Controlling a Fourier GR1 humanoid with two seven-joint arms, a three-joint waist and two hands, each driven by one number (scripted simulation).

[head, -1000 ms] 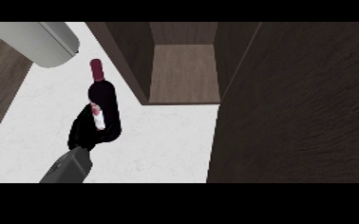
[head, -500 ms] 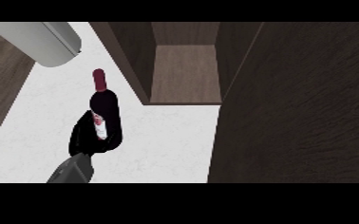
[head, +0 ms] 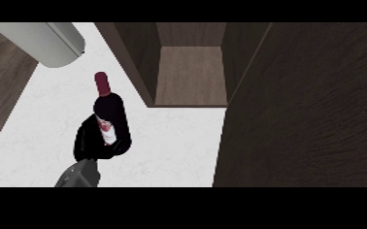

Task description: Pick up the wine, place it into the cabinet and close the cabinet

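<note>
Wine (head: 109,110) is already in hand, so the pick-up looks done; placing it in the cabinet and shutting the door are both left. The bottle stands at the near left of the white counter (head: 175,140), left of the cabinet's opening and just outside it. Its long axis runs roughly upright, tilted a little, with the dark red cap pointing up and toward the far side and the dark body lower, toward the forearm.

Curled round the lower body is the left hand (head: 91,143), fingers and thumb wrapped about the bottle, its label showing between them. Whether the base touches the counter or is lifted off it I cannot tell.

Right of the bottle the cabinet (head: 192,75) is open, its inner shelf bare in view. The wide dark panel (head: 301,116) filling the right side is probably its open door. At far left lies a pale rounded object (head: 50,41). No right hand shows.
</note>
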